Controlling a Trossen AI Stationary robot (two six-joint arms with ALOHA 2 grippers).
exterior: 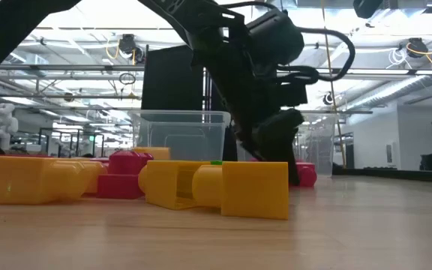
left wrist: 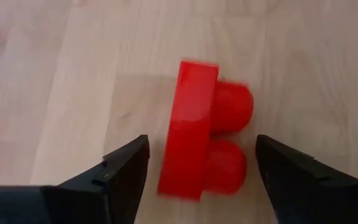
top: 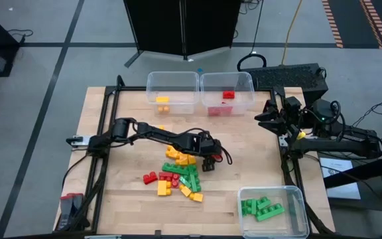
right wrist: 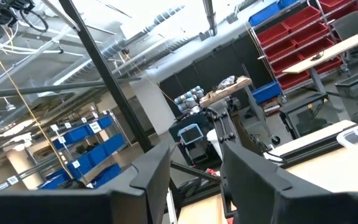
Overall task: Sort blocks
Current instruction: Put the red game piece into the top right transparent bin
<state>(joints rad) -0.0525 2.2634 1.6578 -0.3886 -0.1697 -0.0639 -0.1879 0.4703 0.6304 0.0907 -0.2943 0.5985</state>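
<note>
- Blocks first: a red block [left wrist: 204,134] lies on its side on the table [top: 111,133], right between the left gripper [top: 209,162]'s two fingers [left wrist: 114,180]. The fingers stand spread either side of it with a gap on both, so nothing's gripped.
- Left arm [top: 151,135] reaches in from the table's left edge, stretched low across the wood, wrist bent down at the pile's upper right edge.
- Pile [top: 178,176] of red, yellow and green blocks sits mid-table, just beside that gripper.
- From table height, a yellow block [exterior: 223,187] lies closest, with the gripper coming down behind it.
- Two clear bins at the far edge: one [top: 172,91] with yellow blocks, the other [top: 227,93] with red ones. A third bin [top: 274,211] at the near right corner holds green ones.
- Right gripper [top: 270,114] hangs off the table's right edge, near the red bin, pointed out at the room; its fingers [right wrist: 148,180] are apart and hold nothing.
</note>
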